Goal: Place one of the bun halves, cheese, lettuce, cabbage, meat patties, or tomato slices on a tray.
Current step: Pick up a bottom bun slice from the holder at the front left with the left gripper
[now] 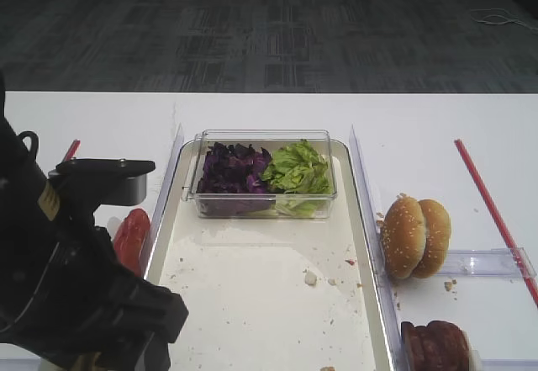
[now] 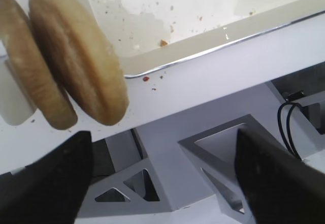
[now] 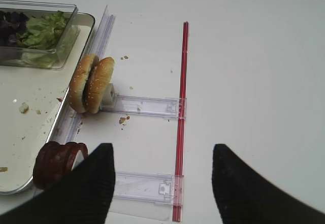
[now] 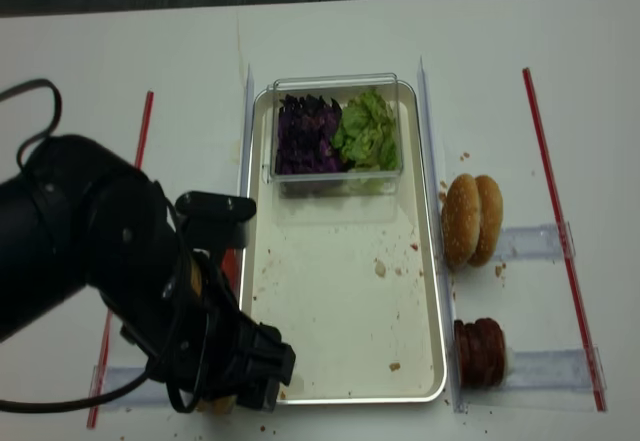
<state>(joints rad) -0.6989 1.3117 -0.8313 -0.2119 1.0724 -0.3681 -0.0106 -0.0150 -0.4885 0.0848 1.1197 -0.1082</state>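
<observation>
Nearest, the left gripper hangs just inside the worktop's near edge with its jaws spread wide and released, two smooth golden-tan seedless bun halves standing on edge just ahead of it, beside the corner of the long silver-rimmed rectangular tray. The right gripper also shows parted jaws holding nothing, above the worktop near the dark reddish-brown meat patties. Farther on stand sesame-seeded bun halves and glossy red tomato slices. At the tray's far end, a small clear plastic box holds shredded purple cabbage and crinkled green lettuce. No readable writing shows.
</observation>
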